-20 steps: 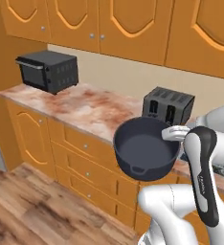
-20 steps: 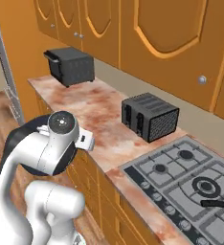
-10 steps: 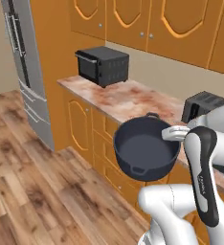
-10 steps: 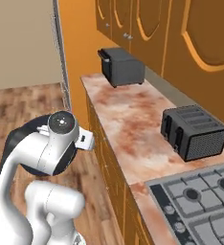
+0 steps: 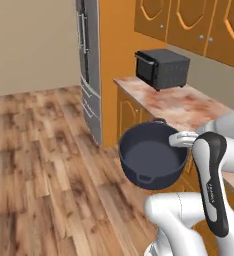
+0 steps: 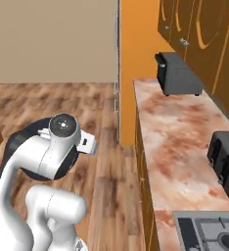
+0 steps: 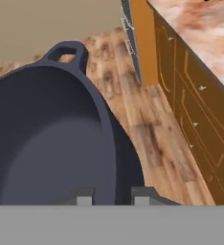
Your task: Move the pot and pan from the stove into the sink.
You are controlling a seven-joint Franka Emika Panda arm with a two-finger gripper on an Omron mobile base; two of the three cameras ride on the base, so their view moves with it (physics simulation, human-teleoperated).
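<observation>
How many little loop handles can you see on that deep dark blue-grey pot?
2. On the deep dark blue-grey pot, one loop handle sits at the rim's near side and the other peeks over the far rim, partly hidden.

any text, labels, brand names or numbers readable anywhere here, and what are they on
None can be read as words.
"(unreadable)": small light lettering runs down the dark forearm of the robot arm in the left base view, too blurred to make out.
The pot, microwave, toaster, fridge and stove show no markings.
</observation>
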